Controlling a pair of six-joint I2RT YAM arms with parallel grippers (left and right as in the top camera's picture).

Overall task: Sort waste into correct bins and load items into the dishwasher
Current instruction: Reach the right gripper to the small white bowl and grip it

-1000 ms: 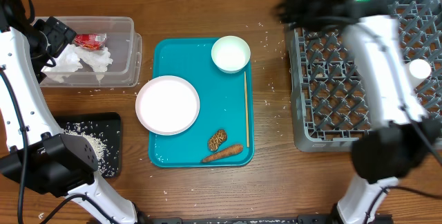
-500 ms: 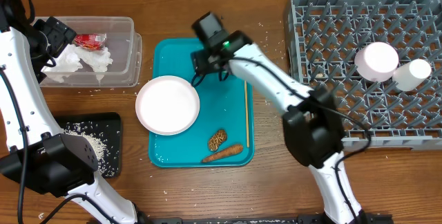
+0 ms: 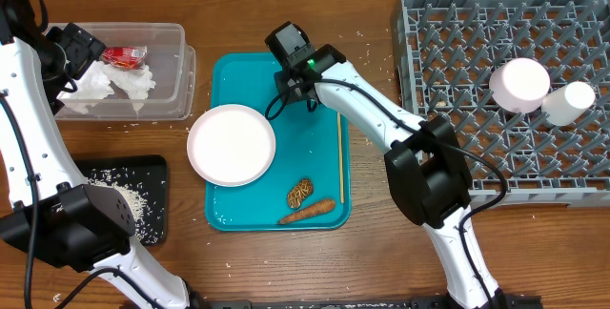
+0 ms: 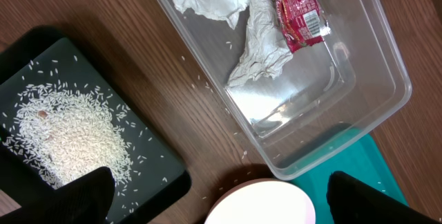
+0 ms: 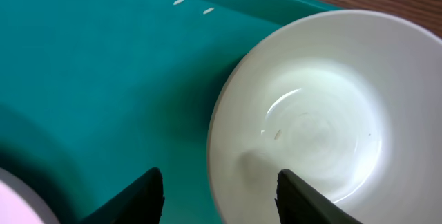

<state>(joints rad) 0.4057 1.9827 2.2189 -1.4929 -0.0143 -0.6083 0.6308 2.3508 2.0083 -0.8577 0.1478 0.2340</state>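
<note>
right gripper: released, fingers astride the rim of the bowl, one inside and one outside; rim contact appears absent. the bowl sits on the teal tray, near its edge. left gripper: released, empty, over the tub.

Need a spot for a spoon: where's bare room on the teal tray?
The teal tray is bare between the plate and the chopstick, above the biscuit and carrot stick. Top right is crowded: the right gripper straddles the bowl rim.
</note>
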